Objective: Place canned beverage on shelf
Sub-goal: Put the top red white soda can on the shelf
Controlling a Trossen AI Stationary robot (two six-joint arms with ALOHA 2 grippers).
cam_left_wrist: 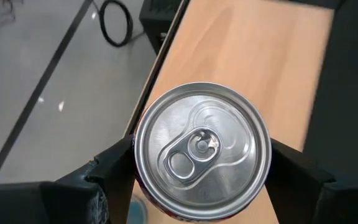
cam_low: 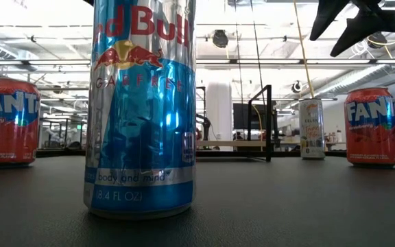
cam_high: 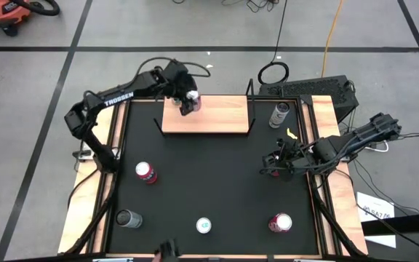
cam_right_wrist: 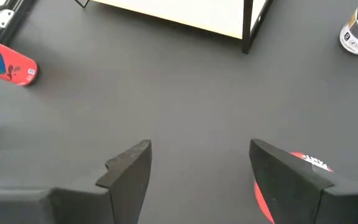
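Left pincer [cam_high: 188,100] round one can [cam_left_wrist: 202,148] (seven elsewhere) above shelf [cam_high: 208,120]

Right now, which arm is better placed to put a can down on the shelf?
Left. The left gripper holds a can directly over the shelf. The right gripper is open and empty, above the table.

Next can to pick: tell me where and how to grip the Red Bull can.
Grip the Red Bull can across its straight sides, coming down from above. It stands upright and is tall and narrow, with open table all around it, so open fingers should fit either side.
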